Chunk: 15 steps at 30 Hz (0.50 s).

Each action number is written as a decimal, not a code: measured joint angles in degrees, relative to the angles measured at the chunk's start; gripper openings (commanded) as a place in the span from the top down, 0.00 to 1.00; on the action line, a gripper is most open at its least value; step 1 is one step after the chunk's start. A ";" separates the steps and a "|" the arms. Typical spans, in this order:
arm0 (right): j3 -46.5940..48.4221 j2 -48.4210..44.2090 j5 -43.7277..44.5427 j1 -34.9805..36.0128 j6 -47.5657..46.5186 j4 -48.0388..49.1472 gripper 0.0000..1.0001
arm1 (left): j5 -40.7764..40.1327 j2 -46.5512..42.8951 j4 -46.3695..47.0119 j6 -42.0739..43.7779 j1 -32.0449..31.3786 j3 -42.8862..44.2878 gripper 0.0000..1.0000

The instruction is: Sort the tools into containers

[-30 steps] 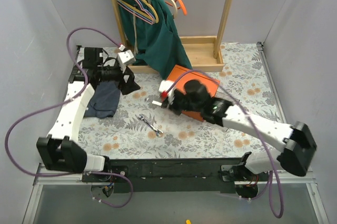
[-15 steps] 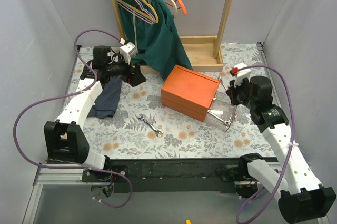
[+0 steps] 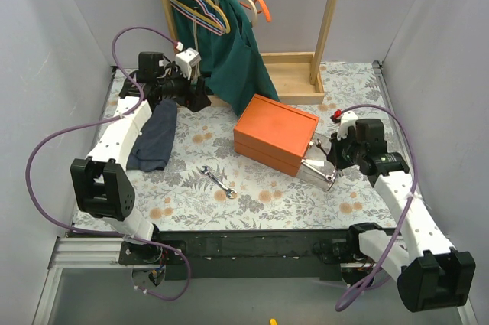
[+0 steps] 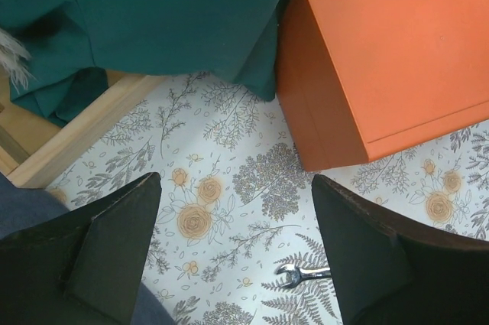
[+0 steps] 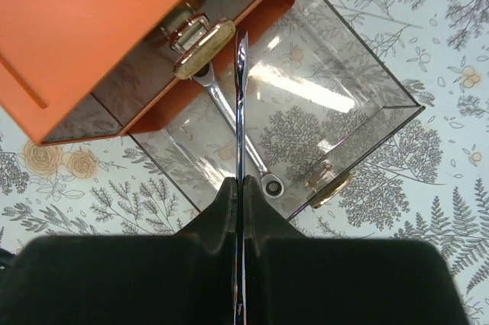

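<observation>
The orange box [image 3: 275, 134] lies mid-table with one clear drawer [image 3: 317, 166] pulled out toward its right. My right gripper [image 3: 333, 155] hangs over that drawer, shut on a thin silver wrench [image 5: 241, 103] seen edge-on between the fingers [image 5: 221, 206]. A second wrench [image 5: 243, 141] lies flat inside the drawer [image 5: 351, 103]. Another silver wrench [image 3: 218, 181] rests on the floral cloth left of the box; its open end [image 4: 306, 273] shows in the left wrist view. My left gripper [image 3: 200, 95] hovers near the rack, open and holding nothing [image 4: 237, 214].
A wooden clothes rack [image 3: 294, 84] with hangers and a green garment [image 3: 221, 53] stands at the back. A dark blue cloth [image 3: 153, 138] lies at the left. Grey walls close in both sides.
My right arm has swung from the left side of the box around to the open drawer on the right. My left arm has drawn back toward the rack.
</observation>
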 measured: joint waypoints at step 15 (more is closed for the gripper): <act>0.04 12.50 -4.81 -1.64 0.31 6.75 0.58 | 0.66 1.36 -2.95 4.09 -0.11 -1.46 0.21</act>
